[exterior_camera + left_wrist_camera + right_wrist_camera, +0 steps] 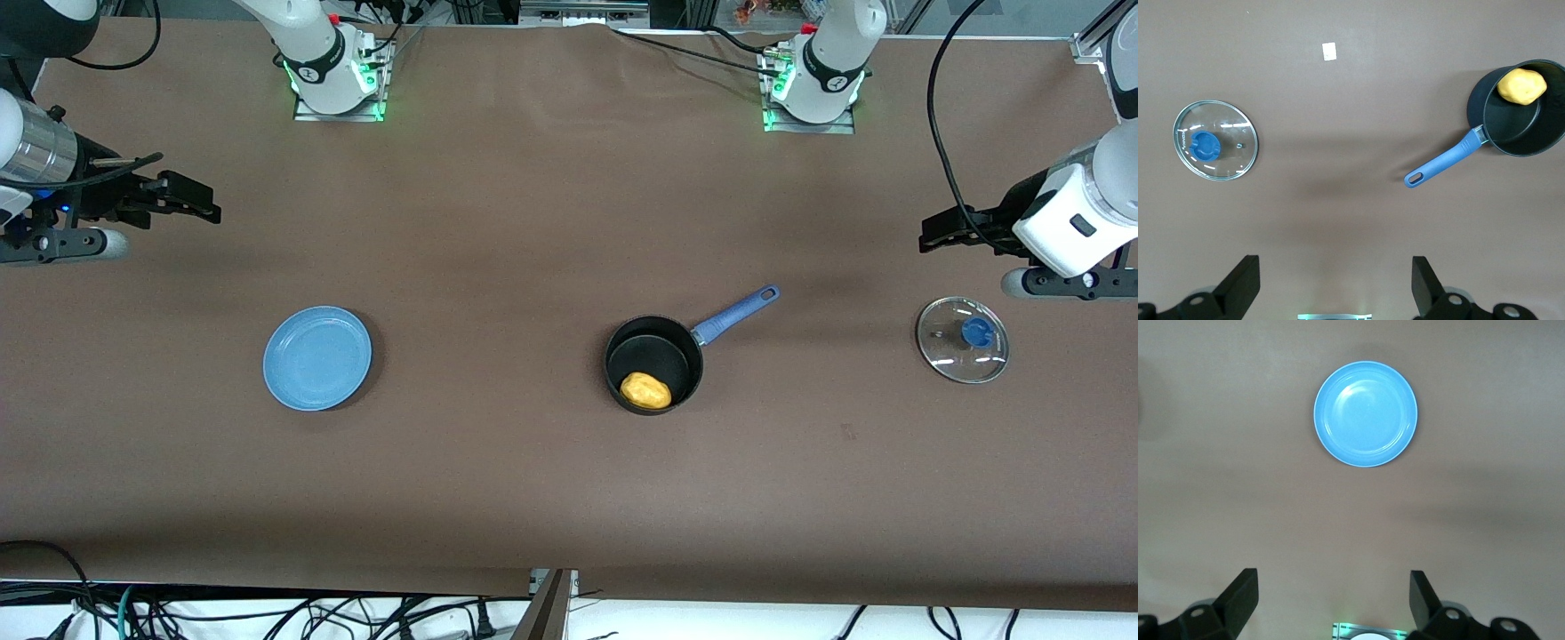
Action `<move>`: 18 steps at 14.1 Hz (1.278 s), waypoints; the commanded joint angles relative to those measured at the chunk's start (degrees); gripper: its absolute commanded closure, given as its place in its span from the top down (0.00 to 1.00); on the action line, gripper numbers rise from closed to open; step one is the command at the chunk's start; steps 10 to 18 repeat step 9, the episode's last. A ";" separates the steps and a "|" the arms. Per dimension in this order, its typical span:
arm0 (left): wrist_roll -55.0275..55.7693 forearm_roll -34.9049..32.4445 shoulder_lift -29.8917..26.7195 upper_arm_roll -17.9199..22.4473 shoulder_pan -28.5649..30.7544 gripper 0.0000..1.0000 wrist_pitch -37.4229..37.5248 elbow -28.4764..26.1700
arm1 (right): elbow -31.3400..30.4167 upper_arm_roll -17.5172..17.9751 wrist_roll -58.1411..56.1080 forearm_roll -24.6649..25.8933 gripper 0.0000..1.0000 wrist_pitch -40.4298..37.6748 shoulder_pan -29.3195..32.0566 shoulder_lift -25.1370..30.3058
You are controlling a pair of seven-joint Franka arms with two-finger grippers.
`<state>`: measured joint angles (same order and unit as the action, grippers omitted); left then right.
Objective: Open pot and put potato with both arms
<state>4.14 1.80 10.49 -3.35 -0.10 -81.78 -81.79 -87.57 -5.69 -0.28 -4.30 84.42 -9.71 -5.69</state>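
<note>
The black pot [653, 363] with its blue handle [736, 315] stands open near the table's middle; it also shows in the left wrist view [1521, 110]. The yellow potato [645, 389] lies inside it, also visible in the left wrist view [1522, 86]. The glass lid [962, 340] with a blue knob lies flat on the table toward the left arm's end, also in the left wrist view [1215, 140]. My left gripper [938, 233] [1336, 283] is open and empty, raised above the table near the lid. My right gripper [191, 203] [1335, 600] is open and empty, raised at the right arm's end.
A light-blue plate [317, 357] sits empty on the brown table toward the right arm's end, also in the right wrist view [1365, 414]. A small white tag [1329, 51] lies on the table. Cables hang below the table's front edge.
</note>
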 commanded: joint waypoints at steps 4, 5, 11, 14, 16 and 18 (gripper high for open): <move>0.34 -1.28 1.20 -0.17 -0.52 1.00 0.83 2.16 | 2.48 1.30 1.95 2.10 1.00 -1.71 -1.63 -0.72; 0.34 -1.28 1.20 -0.17 -0.52 1.00 0.83 2.16 | 2.49 1.21 1.78 2.10 1.00 -1.45 -1.54 -0.73; 0.34 -1.28 1.20 -0.17 -0.52 1.00 0.83 2.16 | 2.49 1.30 1.95 3.41 1.00 -1.71 -1.63 -0.64; 0.34 -1.28 1.20 -0.17 -0.52 1.00 0.83 2.16 | 2.49 1.30 1.95 3.41 1.00 -1.71 -1.63 -0.64; 0.34 -1.28 1.20 -0.17 -0.52 1.00 0.83 2.16 | 2.49 1.30 1.95 3.41 1.00 -1.71 -1.63 -0.64; 0.34 -1.28 1.20 -0.17 -0.52 1.00 0.83 2.16 | 2.49 1.30 1.95 3.41 1.00 -1.71 -1.63 -0.64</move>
